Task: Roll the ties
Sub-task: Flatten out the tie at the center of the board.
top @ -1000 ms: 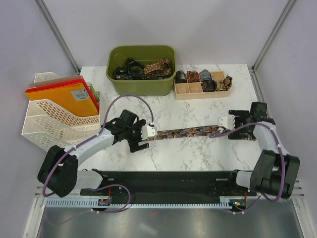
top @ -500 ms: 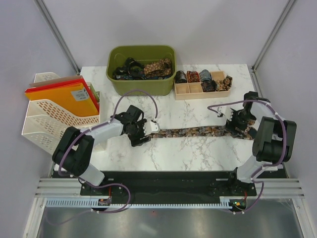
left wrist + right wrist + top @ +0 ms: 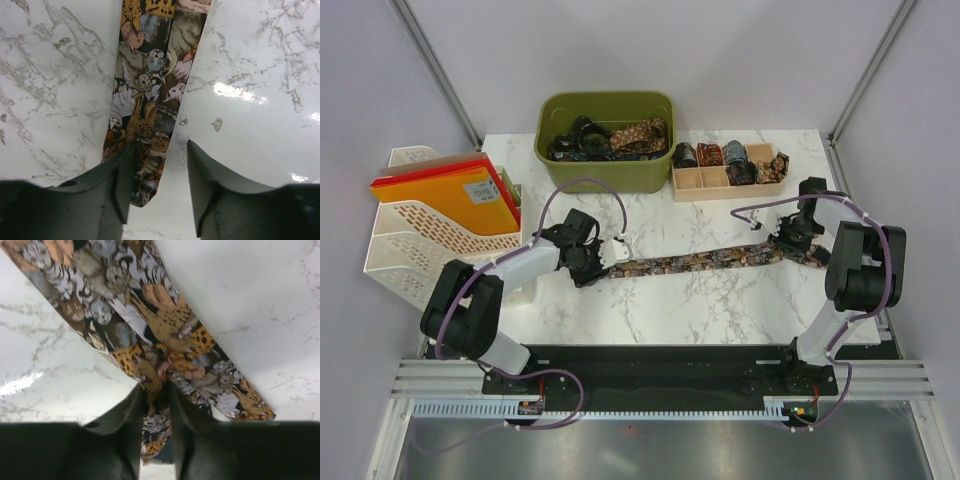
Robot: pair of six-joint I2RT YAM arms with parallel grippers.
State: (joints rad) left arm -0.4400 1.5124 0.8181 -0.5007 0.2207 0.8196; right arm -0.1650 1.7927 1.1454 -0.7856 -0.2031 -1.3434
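One tie (image 3: pixel 700 262), dark with a brown-gold animal print, lies stretched across the marble table (image 3: pixel 720 310), running left to right. My left gripper (image 3: pixel 608 257) is at its left end. In the left wrist view the tie's (image 3: pixel 150 75) pointed tip lies between the jaws of the left gripper (image 3: pixel 160 145); they stand apart, one finger (image 3: pixel 117 180) over the fabric's edge. My right gripper (image 3: pixel 786 243) is at the tie's right end. In the right wrist view the tie (image 3: pixel 165 325) is bunched into a fold, and the right gripper (image 3: pixel 157 387) is part open around it.
A green bin (image 3: pixel 610 178) with loose ties stands at the back. Beside it is a wooden tray (image 3: pixel 705 192) of rolled ties. A white file rack (image 3: pixel 430 245) with orange folders fills the left side.
Both grippers' jaws have narrowed; the right one is part open at the tie's right end. The right arm has lowered and the tie now slants up to the right.
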